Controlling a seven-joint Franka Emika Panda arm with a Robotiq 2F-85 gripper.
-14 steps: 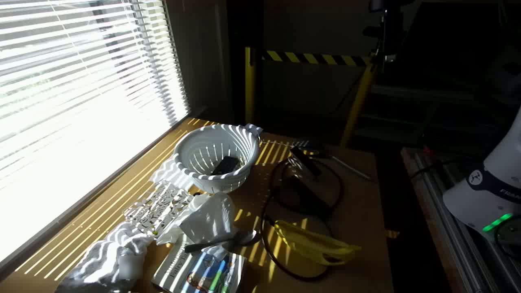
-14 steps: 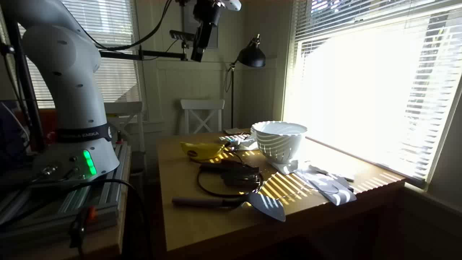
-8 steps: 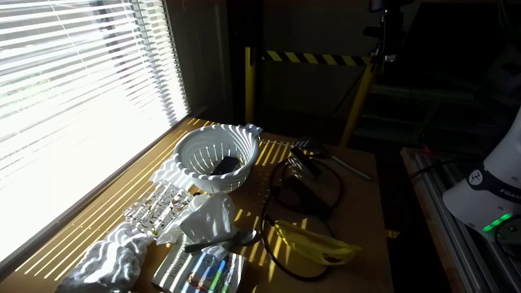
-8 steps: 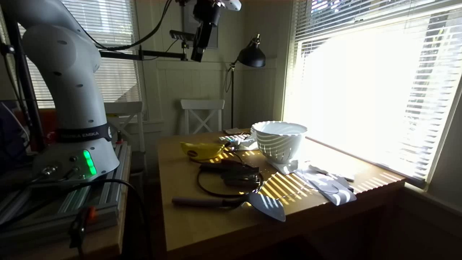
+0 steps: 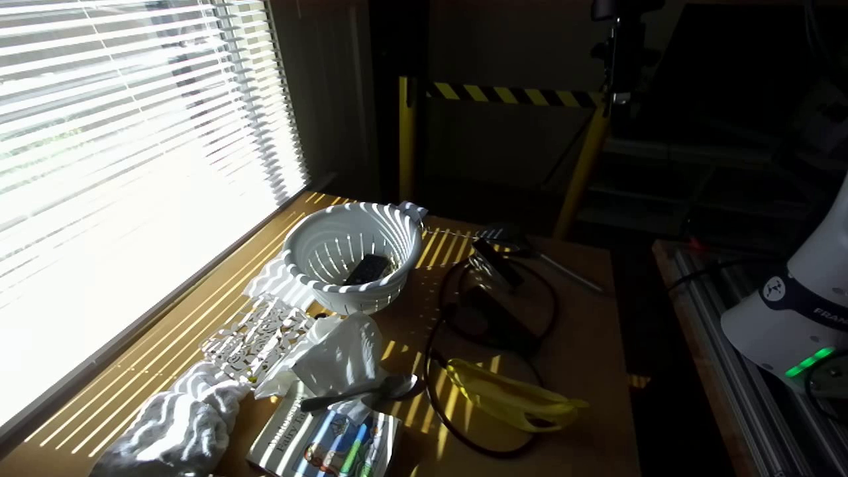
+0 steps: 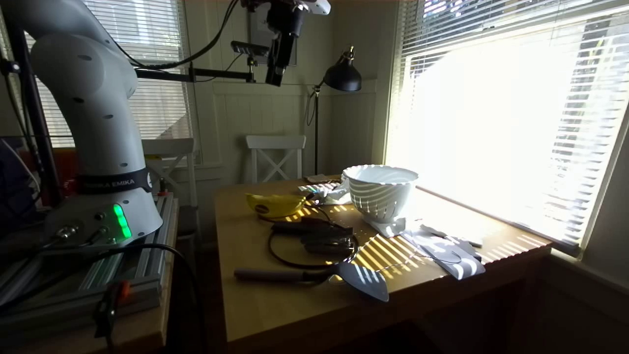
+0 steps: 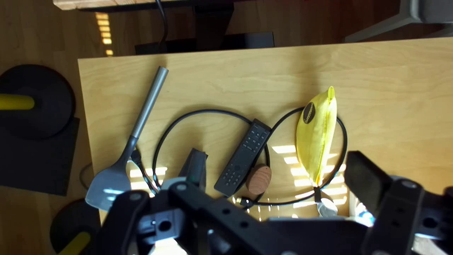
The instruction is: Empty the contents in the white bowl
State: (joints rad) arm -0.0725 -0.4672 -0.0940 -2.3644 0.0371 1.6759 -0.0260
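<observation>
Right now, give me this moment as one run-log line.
task: empty white bowl | bowl: upright, dark oblong object inside | pincer: open, holding nothing, apart from bowl | emptying: not yet done

Harsh sun through slatted blinds (image 5: pixel 262 132), striping wooden bench (image 6: pixel 265 309) in both exterior views. Pale panelled wall (image 6: pixel 265 110), black floor lamp (image 6: pixel 342 77), white cross-back chair (image 6: pixel 275 142) in an exterior view. Yellow-and-black striped barrier (image 5: pixel 510 95), dark behind, in an exterior view. Wood floor (image 7: pixel 35 39) in wrist view.
</observation>
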